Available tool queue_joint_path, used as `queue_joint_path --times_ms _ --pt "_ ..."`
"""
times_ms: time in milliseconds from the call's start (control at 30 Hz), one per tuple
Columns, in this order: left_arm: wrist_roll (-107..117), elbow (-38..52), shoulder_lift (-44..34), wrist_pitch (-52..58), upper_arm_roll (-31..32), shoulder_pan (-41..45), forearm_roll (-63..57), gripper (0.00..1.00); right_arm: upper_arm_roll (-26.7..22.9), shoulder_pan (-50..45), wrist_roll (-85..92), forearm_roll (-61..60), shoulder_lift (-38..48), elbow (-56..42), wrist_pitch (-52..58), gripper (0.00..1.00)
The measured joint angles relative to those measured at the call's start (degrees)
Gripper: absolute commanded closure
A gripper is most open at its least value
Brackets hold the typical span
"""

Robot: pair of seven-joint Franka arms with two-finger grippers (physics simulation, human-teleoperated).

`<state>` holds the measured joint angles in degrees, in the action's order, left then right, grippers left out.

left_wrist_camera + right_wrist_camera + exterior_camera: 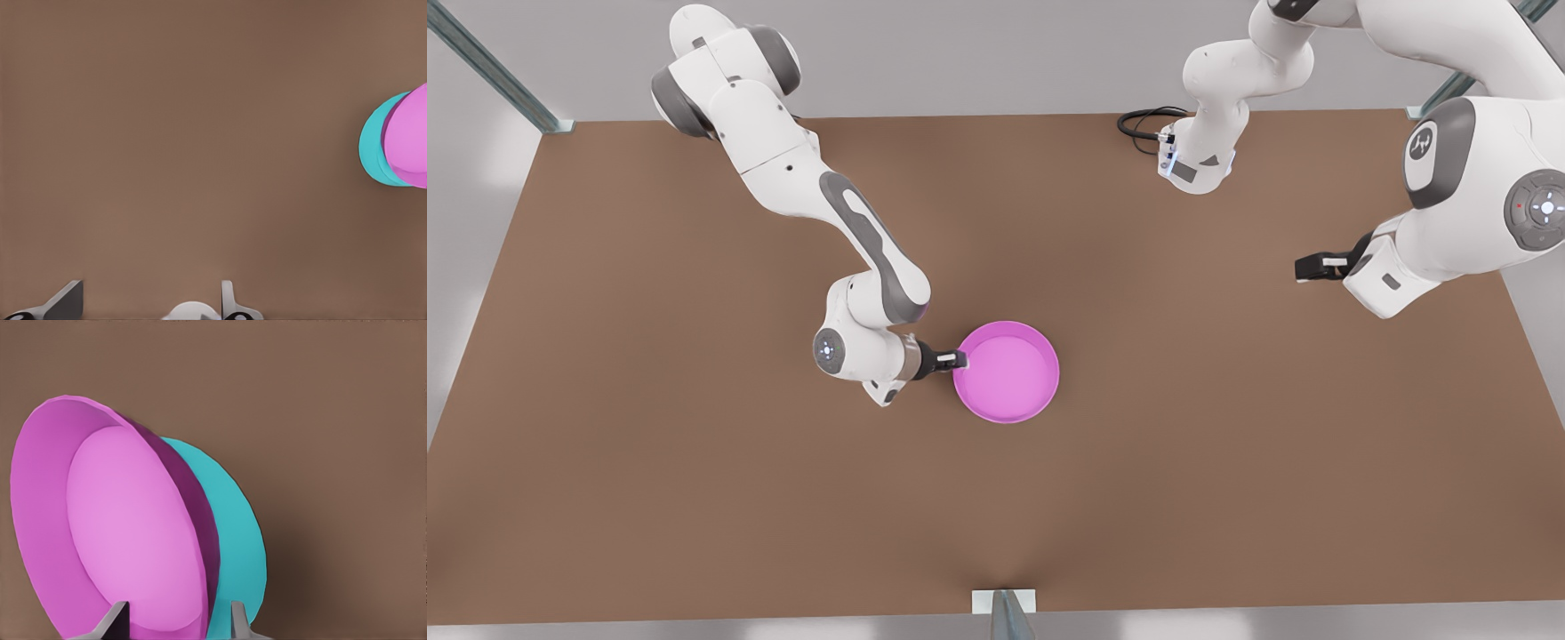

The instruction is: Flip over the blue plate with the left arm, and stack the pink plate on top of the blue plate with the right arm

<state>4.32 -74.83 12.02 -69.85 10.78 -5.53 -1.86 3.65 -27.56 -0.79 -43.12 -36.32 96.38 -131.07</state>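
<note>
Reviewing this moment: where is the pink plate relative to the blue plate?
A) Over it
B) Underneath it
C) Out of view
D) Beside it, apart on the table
A: the pink plate is over the blue plate, whose turquoise edge shows beneath it; the right claw straddles the pink rim, but whether it grips it cannot be told.

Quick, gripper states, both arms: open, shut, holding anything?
Right gripper: fingers straddle the rim of the pink plate, which is over the blue plate; grip cannot be told.
Left gripper: open, empty, waiting off to the side.
</note>
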Motion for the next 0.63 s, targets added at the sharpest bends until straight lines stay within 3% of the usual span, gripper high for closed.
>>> queue_joint_path --times_ms 67,100,200,333,467,633 --pt "0.0 0.0 0.0 0.1 0.0 0.0 0.0 0.0 -0.3 1.7 -0.5 0.3 1.6 -1.2 0.9 0.0" --pt "-0.1 0.0 0.1 0.1 0.0 0.0 0.0 0.0 -2.8 2.2 -0.9 1.5 3.2 -3.5 2.8 0.0" --pt "-0.1 0.0 0.2 0.4 0.0 0.0 0.0 0.0 -10.6 6.8 -1.5 9.6 3.9 -19.2 16.6 0.0" --pt "-0.2 0.1 0.4 1.1 0.0 0.0 0.1 0.0 -13.2 13.7 0.1 25.6 4.8 -34.5 35.8 0.0" --pt "-0.2 0.1 0.4 1.6 0.0 0.0 0.2 0.0 -15.9 16.1 2.1 36.2 11.3 -35.9 51.1 0.0" --pt "-0.3 0.1 0.7 1.8 0.0 0.1 0.3 0.0 -16.1 17.3 4.4 40.6 13.2 -32.8 61.0 0.0"
